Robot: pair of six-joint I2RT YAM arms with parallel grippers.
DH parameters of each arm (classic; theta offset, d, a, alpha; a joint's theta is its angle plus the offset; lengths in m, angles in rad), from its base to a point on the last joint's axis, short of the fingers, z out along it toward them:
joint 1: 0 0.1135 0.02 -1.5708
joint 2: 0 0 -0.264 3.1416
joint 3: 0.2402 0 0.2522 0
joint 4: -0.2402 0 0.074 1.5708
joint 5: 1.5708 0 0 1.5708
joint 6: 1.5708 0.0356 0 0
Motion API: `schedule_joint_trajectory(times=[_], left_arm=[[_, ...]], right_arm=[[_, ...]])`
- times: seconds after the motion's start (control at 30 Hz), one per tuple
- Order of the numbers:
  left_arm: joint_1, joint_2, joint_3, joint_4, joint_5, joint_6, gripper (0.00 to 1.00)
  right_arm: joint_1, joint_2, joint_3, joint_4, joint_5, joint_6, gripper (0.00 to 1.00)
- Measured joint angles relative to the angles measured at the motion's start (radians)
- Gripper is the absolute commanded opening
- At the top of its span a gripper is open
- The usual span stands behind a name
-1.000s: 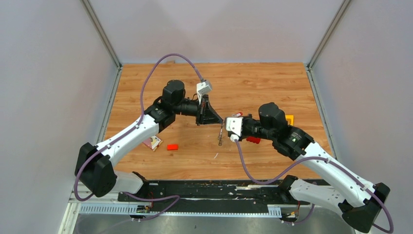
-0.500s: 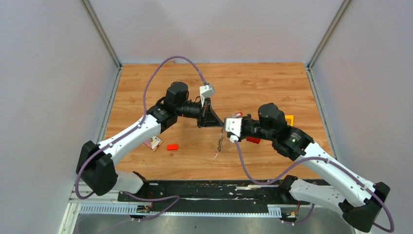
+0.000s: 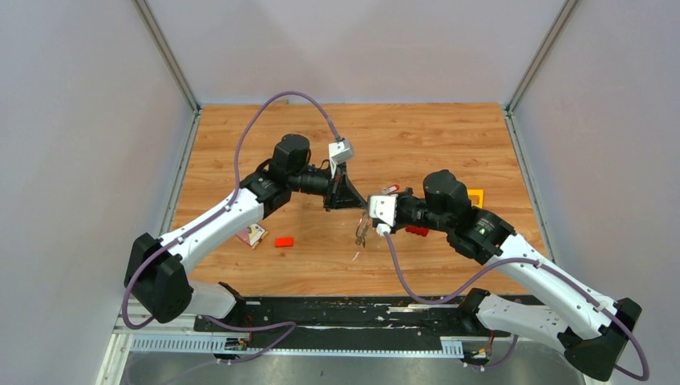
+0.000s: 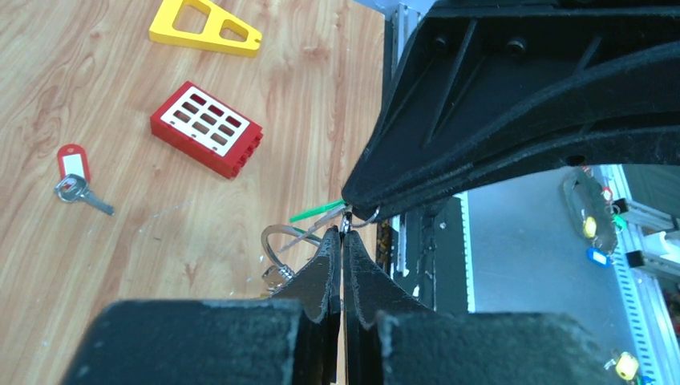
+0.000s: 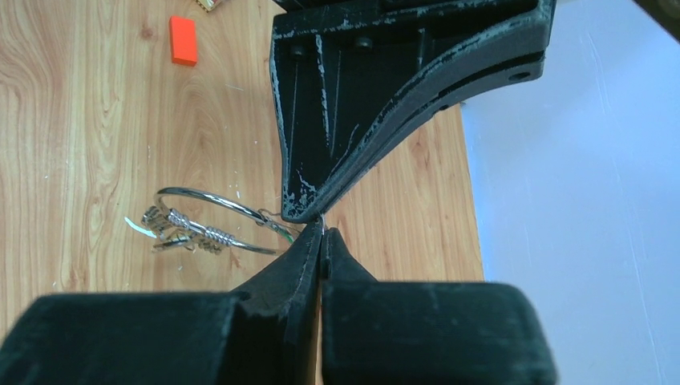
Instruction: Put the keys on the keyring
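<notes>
- Black fingers of the left end effector [image 4: 342, 241] are pressed together, with a tiny bit of silver wire at their very tip. The right end effector [image 5: 321, 241] is closed the same way, its tip touching the left one's.
- That wire seems to belong to the keyring [image 5: 210, 234], so I judge both are gripping it. The pinch is too small to be sure.
- The keyring hangs just below the two tips, over the middle of the table [image 3: 417, 136]. A few small silver pieces are bunched on its lower side and a green sliver [image 4: 315, 213] sits beside it. I cannot tell whether those are keys.
- Farther out, a key [image 4: 72, 172] with a red tag lies alone on the table near a red block [image 4: 207, 128] with white squares. A yellow piece [image 4: 204, 28] lies beyond, and a small orange block [image 5: 183, 40] on the other side.
- The step in hand looks like holding the ring's wire between the tips to open it for threading. Next, one end effector must keep its hold while the other lets go to fetch the loose key, without the ring swinging or dropping.
- Compared with a second ago, the left end effector has hardly moved. From above, the ring was then a narrow upright line and now shows as a wider, tilted loop.
</notes>
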Motion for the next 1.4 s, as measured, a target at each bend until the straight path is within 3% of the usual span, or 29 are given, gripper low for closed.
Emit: schedule_joint_trajectory(times=[0.43, 0.63, 0.77, 0.9, 1.13, 1.4], left_arm=[[-0.001, -0.029, 0.025, -0.129, -0.034, 0.137, 0.0], [-0.006, -0.029, 0.03, -0.165, -0.055, 0.154, 0.0], [-0.007, -0.029, 0.03, -0.193, -0.069, 0.155, 0.0], [-0.007, -0.034, 0.03, -0.193, -0.1, 0.15, 0.0], [-0.007, -0.087, 0.005, -0.153, -0.162, 0.121, 0.0], [-0.007, -0.099, -0.026, -0.097, -0.242, 0.063, 0.0]], right_arm=[[0.002, 0.037, 0.0, -0.005, 0.011, -0.022, 0.02], [0.002, 0.048, 0.0, -0.008, 0.026, -0.028, 0.17], [-0.003, 0.053, 0.0, -0.008, 0.063, -0.026, 0.32], [-0.024, 0.042, -0.006, 0.003, 0.063, -0.012, 0.36], [-0.144, 0.0, -0.013, -0.003, -0.109, 0.052, 0.48], [-0.174, 0.103, -0.01, -0.032, -0.329, 0.146, 0.59]])
